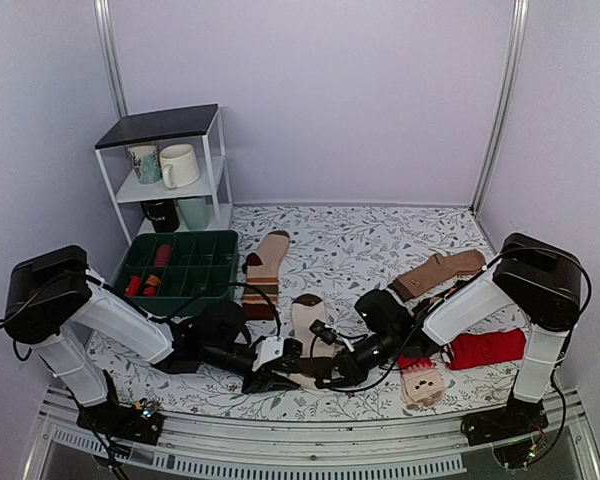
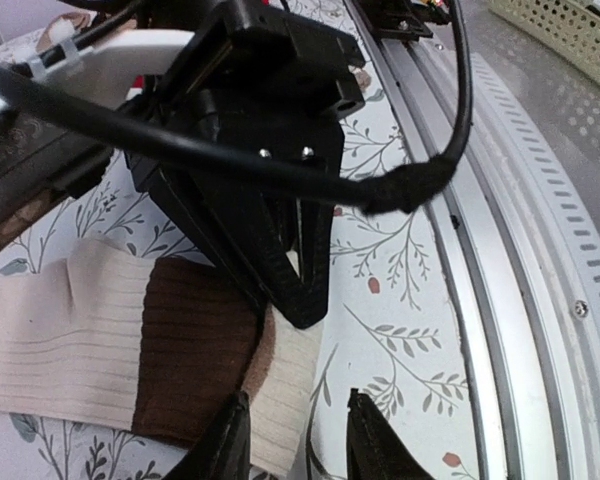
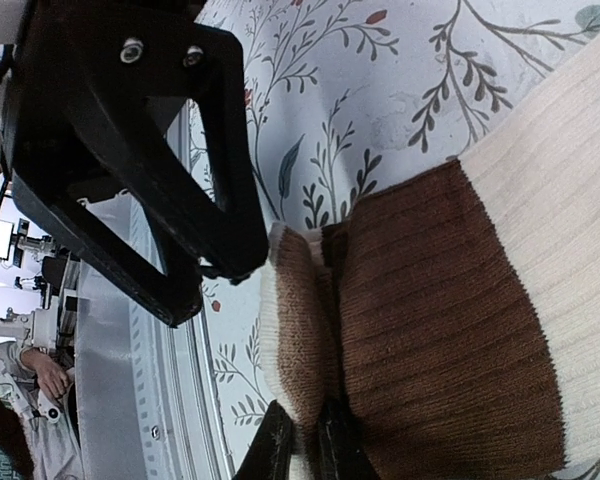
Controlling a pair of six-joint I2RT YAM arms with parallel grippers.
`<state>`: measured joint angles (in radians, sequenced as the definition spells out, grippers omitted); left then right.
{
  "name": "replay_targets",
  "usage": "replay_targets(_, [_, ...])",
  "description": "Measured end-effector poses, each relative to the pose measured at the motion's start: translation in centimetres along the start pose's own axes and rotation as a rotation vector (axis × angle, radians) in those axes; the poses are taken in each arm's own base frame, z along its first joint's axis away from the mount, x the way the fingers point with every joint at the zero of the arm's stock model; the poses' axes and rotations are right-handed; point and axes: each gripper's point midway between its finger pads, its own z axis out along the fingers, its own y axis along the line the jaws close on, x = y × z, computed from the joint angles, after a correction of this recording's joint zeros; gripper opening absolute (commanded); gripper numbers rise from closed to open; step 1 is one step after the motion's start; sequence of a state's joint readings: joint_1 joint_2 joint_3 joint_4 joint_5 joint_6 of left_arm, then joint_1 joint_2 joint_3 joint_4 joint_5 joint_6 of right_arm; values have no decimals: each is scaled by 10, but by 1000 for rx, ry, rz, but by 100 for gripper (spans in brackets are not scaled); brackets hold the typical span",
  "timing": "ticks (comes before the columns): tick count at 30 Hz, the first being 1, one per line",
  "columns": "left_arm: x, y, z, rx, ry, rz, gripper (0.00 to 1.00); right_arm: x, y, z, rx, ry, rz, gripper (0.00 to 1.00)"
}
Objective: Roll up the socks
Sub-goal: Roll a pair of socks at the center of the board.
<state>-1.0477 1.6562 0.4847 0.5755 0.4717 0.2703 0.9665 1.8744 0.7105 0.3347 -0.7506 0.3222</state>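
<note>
A cream-white sock (image 1: 308, 320) with dark brown bands lies lengthwise on the floral cloth between my two grippers. Its near end is folded over, showing the tan-brown inside of the cuff against the wide dark brown band (image 3: 440, 330). My right gripper (image 3: 305, 452) is shut on that folded end; in the top view it (image 1: 322, 368) sits at the sock's near end. My left gripper (image 2: 298, 445) is open, one finger on the sock's cream edge (image 2: 285, 390), the other over bare cloth. In the top view it (image 1: 270, 378) is just left of the right gripper.
A green bin (image 1: 195, 250) holding red items stands at the left. A striped tan sock (image 1: 265, 268) lies beside it. A brown sock (image 1: 435, 272), red socks (image 1: 485, 348) and a small pink item (image 1: 423, 385) lie right. A white shelf (image 1: 220, 165) with mugs stands behind. A metal rail (image 2: 540, 300) runs close along the near edge.
</note>
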Motion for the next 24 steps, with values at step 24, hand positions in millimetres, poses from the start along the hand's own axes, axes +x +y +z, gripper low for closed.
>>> replay_targets(24, [14,7,21,7,60,-16,31,1,0,0,-22,10,10,6])
